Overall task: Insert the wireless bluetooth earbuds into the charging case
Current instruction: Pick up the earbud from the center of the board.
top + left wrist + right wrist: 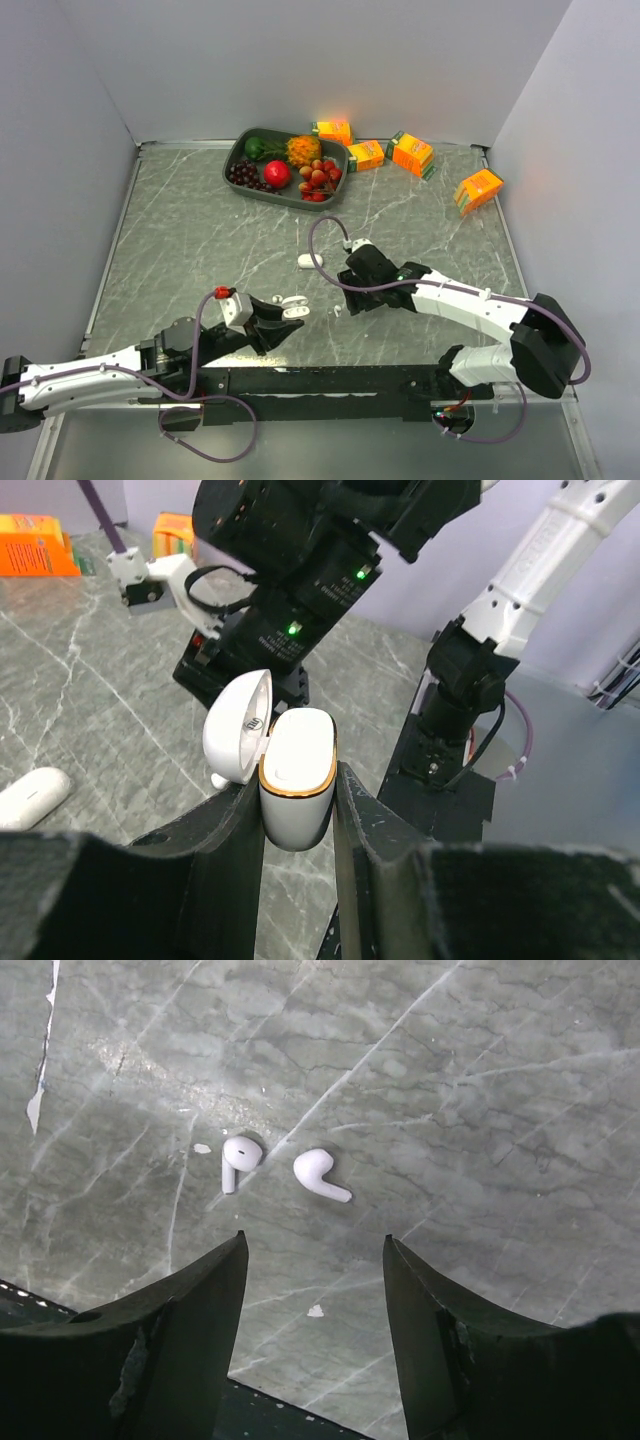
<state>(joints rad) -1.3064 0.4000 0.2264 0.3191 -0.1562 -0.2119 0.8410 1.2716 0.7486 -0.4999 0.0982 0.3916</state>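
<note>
- My left gripper (286, 318) is clenched on the white charging case (297, 780). Its two dark fingers (235, 825) press the case's sides, and the case stands upright between them.
- The case's lid (238, 735) is flipped open to one side, and a gold-coloured rim runs round the mouth. I cannot tell from either view whether anything sits inside.
- Taking the fruit tray (236, 160) at the far edge of the table as my mark, the held case (292, 312) is well to the near side of it, close to the arm bases and roughly in line with the tray's middle.
- My right gripper (315, 1285) is released: the jaws stand apart with nothing between them, pointing down at the marble-patterned table top (500, 1080).
- Two stemmed white earbuds (238, 1155) (320, 1173) lie loose on the table just beyond those fingertips, side by side and not touching each other or the gripper.
- From above, that pair of earbuds (337, 310) sits well nearward of the tray, below its right end and just right of the held case.
- A second white case (309, 261), closed, lies on the table between the tray and the held case.
- Four orange cartons (411, 153) sit to the right of the tray, one touching its far right corner.
</note>
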